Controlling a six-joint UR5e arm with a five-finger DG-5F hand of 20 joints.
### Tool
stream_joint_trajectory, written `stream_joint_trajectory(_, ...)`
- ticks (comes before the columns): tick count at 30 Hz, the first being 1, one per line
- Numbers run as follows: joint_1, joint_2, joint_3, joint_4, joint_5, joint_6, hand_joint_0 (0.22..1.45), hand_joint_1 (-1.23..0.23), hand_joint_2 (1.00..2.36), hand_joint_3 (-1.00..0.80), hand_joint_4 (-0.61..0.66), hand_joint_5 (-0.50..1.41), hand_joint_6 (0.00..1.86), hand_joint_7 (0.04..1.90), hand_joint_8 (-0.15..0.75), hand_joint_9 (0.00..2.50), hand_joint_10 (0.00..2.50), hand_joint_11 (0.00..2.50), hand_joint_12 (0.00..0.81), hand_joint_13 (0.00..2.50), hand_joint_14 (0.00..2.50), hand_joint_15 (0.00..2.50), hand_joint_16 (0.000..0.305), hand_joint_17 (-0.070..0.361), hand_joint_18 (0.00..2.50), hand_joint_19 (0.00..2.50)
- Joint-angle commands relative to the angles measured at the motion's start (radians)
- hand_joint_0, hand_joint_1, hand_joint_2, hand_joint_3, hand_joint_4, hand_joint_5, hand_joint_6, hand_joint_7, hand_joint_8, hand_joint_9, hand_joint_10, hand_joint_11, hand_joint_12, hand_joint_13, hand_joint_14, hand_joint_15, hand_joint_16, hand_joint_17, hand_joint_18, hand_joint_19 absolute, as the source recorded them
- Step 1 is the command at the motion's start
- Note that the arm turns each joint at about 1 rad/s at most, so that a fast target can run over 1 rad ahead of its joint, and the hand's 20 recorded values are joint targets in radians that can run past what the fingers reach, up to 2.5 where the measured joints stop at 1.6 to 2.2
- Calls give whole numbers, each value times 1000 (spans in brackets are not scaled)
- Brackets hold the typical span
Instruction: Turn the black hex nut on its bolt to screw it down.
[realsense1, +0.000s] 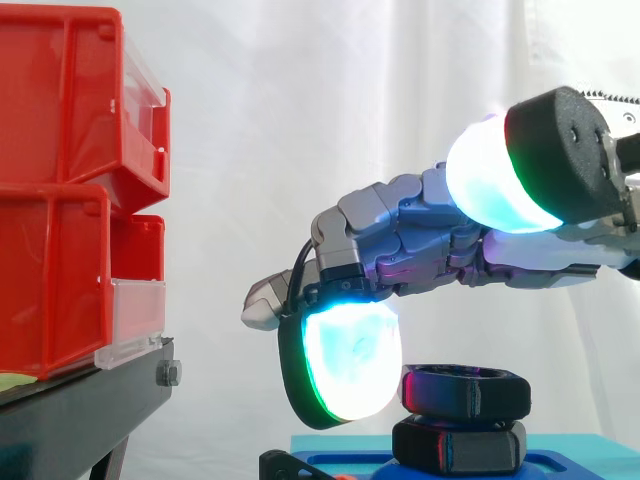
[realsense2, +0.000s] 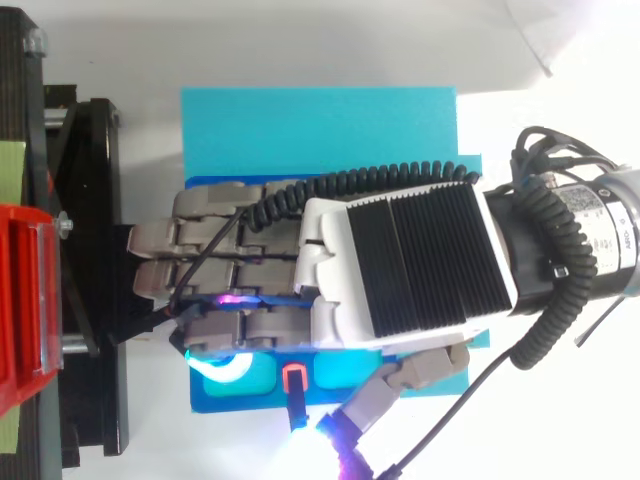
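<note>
The black hex nut (realsense1: 466, 390) sits on top of a second black hex-shaped piece (realsense1: 458, 446) on the blue base (realsense1: 330, 443), whose bare far part (realsense2: 320, 130) is seen in the top view. My hand (realsense1: 420, 235) reaches in from the right, just above the nut, with its fingers stretched out nearly level. One fingertip (realsense1: 342, 366) bends down, glowing white and green, and stands against the nut's left side. The thumb pad (realsense1: 497, 178) is lifted high, away from the nut. From above, my hand (realsense2: 400, 265) covers the nut.
Red bins (realsense1: 60, 190) are stacked on a black stand (realsense1: 80, 405) to the left of the base, a short way beyond the fingertips. A small black part (realsense2: 293, 380) sits at the base's near edge. A white curtain hangs behind.
</note>
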Motion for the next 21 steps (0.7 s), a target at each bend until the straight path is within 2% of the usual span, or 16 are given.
stream_joint_trajectory(1,-6,0,0,0,-2,0,435,-156,1000,-500,277,-178,556,1241,284,332,8,249,353,237,1,0,57,129,228,158)
stream_joint_trajectory(14,-21,0,-2,0,-16,0,435,-157,1000,-500,290,-188,609,1147,283,336,8,250,351,241,1,0,57,128,233,157)
stream_joint_trajectory(21,-24,0,-2,0,-16,0,436,-159,1000,-500,281,-191,648,1098,285,346,8,257,349,245,0,0,57,128,237,167)
